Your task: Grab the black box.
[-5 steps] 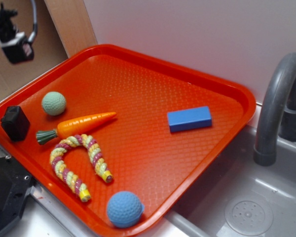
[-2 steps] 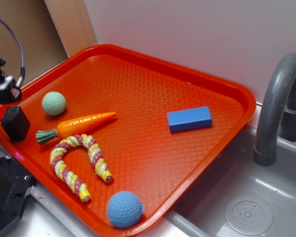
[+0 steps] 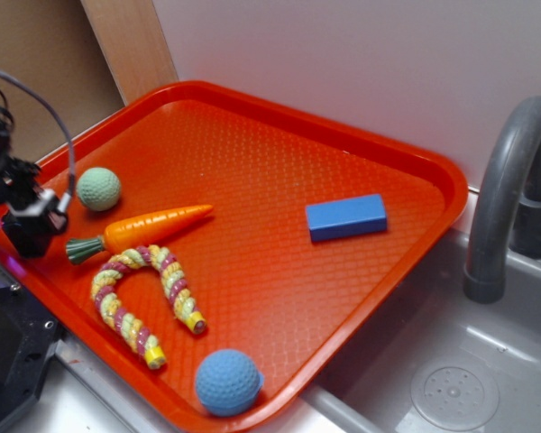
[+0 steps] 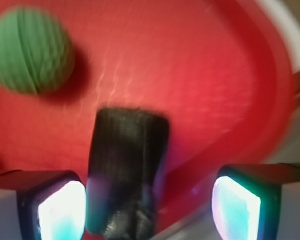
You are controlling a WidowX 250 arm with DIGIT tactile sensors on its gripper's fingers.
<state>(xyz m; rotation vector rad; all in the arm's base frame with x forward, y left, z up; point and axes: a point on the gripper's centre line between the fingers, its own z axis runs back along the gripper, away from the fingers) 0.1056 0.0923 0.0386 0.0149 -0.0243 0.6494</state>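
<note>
The pincer (image 4: 149, 202) is spread wide, its two fingers (image 4: 52, 202) well apart with the black box (image 4: 126, 172) between them, nearer the left one; neither clearly touches it. The box sits at the left corner of the red tray (image 3: 437, 176), near the green ball (image 3: 99, 188). On the tray: one black box, one green ball, one blue ball (image 3: 227, 382), one toy carrot (image 3: 144, 229), one rope toy (image 3: 144, 298), one blue block (image 3: 345, 217). Since the earlier frames the pincer has come down over the box.
</note>
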